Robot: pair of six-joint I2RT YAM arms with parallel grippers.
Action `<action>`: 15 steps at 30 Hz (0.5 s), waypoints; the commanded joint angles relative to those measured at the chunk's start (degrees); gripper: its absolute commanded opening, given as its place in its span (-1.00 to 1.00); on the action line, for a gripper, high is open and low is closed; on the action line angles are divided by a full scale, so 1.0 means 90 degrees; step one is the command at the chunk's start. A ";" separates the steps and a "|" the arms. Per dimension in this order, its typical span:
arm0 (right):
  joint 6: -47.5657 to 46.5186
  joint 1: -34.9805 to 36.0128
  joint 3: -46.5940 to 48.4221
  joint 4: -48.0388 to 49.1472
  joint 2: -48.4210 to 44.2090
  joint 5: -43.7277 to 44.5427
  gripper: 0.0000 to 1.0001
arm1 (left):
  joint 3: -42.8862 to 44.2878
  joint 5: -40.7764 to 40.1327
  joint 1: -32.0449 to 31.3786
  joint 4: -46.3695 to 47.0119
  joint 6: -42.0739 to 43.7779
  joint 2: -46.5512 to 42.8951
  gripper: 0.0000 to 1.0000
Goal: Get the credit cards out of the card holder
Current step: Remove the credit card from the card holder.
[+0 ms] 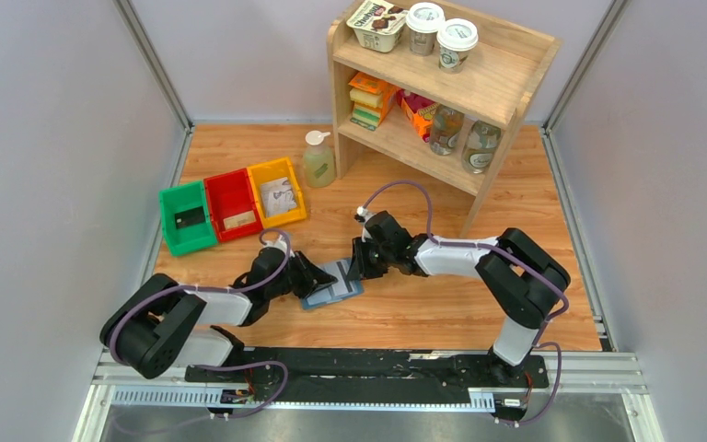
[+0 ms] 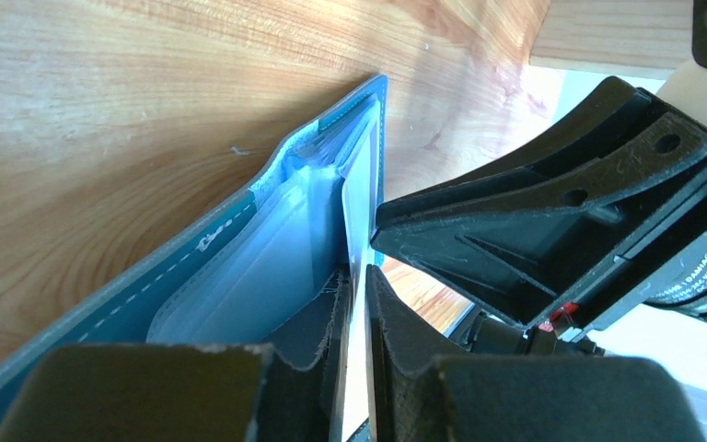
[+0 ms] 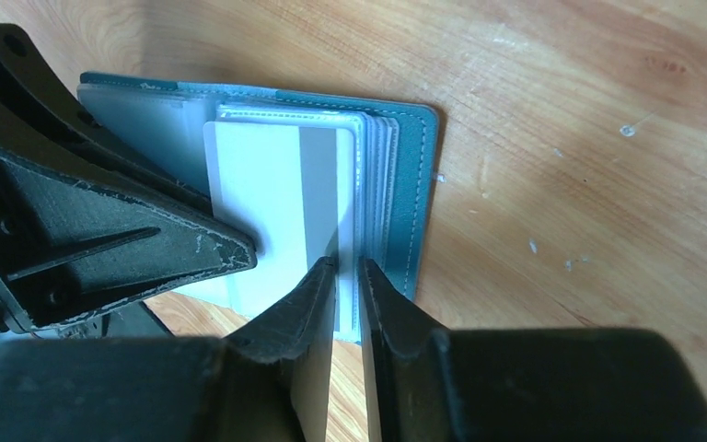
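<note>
The card holder [image 1: 335,291], stitched blue with clear sleeves, is pinched by nearly-shut left pincer [image 2: 357,285] and right pincer [image 3: 348,267].

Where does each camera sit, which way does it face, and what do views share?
Top external: above and behind, looking down at the table; both arms show whole, left gripper and right gripper meeting at the card holder.
Left wrist: on the left arm, looking along its fingers pinching a pale leaf of the card holder; right gripper's finger opposite.
Right wrist: on the right arm, looking past its fingers at a striped credit card; left gripper's finger beside.
Shared: all see the card holder; wrist views see each other's gripper.
</note>
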 commanded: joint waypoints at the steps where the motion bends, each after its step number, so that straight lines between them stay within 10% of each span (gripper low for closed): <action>1: 0.0141 0.0012 -0.0169 0.0113 0.0309 -0.0164 -0.60 | -0.0135 -0.0118 -0.0083 0.0597 -0.0090 -0.0475 -0.69; 15: 0.0229 -0.0066 -0.0111 0.0074 0.0602 -0.0067 -0.61 | -0.0203 -0.0528 -0.0083 -0.1064 0.0067 -0.1970 -0.73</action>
